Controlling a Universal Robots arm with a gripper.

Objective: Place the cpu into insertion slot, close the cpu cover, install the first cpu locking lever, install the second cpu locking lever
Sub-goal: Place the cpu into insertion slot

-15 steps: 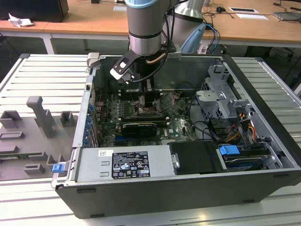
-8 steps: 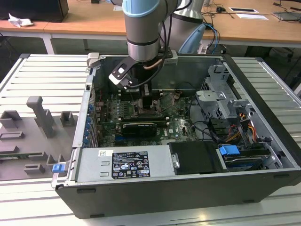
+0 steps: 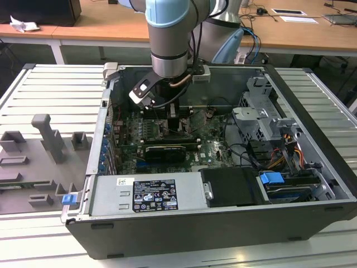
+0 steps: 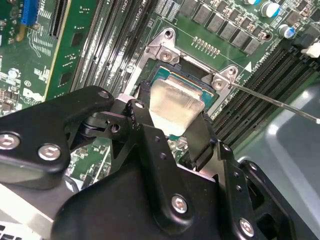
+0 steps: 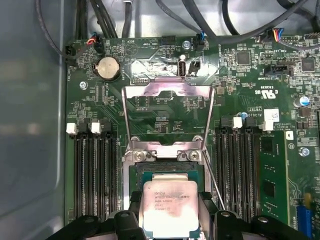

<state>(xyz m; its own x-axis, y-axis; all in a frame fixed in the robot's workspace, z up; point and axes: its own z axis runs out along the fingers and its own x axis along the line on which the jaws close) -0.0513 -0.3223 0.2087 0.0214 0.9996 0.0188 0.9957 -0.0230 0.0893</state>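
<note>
Holding the cpu (image 5: 170, 210) flat, the gripper (image 5: 171, 200) is pinching it by two opposite edges, jaws pressing on its sides so it sits level. The chip is hanging just over the slot (image 5: 167, 169), seemingly not yet seated. The cover (image 5: 167, 89) is standing swung open, leaving the socket reachable.

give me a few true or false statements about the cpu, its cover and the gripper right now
1. The gripper is shut on the cpu. True.
2. The cpu cover is closed over the insertion slot. False: it is swung open, clear of the slot.
3. Black memory slots flank the insertion slot on both sides. True.
4. The cpu is held with its metal top facing down. False: the silver top faces up.
</note>
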